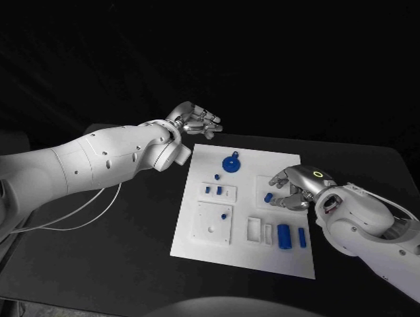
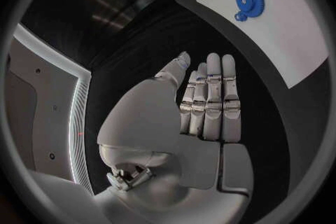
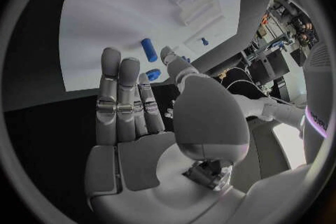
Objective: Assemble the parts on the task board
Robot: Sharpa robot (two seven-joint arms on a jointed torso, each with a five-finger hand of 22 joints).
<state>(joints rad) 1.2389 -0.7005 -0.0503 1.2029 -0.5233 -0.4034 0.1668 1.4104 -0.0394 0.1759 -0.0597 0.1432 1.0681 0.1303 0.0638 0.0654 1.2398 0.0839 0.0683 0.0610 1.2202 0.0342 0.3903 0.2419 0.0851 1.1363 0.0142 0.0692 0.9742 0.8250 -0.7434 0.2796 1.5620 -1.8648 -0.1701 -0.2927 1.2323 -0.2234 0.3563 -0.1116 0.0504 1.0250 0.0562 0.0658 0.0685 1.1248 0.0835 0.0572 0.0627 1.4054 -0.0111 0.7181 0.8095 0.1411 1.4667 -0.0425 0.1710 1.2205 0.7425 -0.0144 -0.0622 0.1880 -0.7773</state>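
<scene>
1. So the task board sat mid-table, with blue parts on it: a gear near its far edge and two cylinders toward its near right corner.
2. Right hand hung over the board's right side, just above a small blue part, fingers curled a bit, holding nothing I could see.
3. Left hand was off the board's far left corner over the black table, fingers straight and close together, empty.

One white board is seen on the black table. On the board, one large blue gear, one small blue gear and several blue cylinders are counted. Two hands are seen beside the board.
</scene>
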